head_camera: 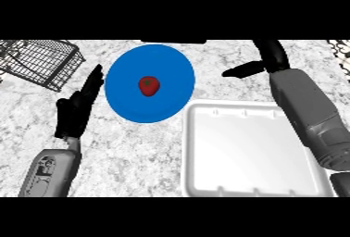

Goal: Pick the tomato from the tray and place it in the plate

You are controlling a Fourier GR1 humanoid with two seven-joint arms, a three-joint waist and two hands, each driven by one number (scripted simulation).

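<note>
A small red tomato (149, 86) lies on the blue plate (164, 62), at about its middle. The white tray (205, 152) sits at the lower right of the counter, with nothing showing in it. My right hand (268, 58) is over the counter to the right of the plate, beyond the tray's far edge, its fingers straight and its thumb pointing left, holding nothing. My left hand (78, 104) rests open at the plate's left side, fingers up.
A dark wire basket (41, 60) stands at the far left of the marbled counter (130, 152). A dark object edge (172, 41) shows just past the plate's far rim.
</note>
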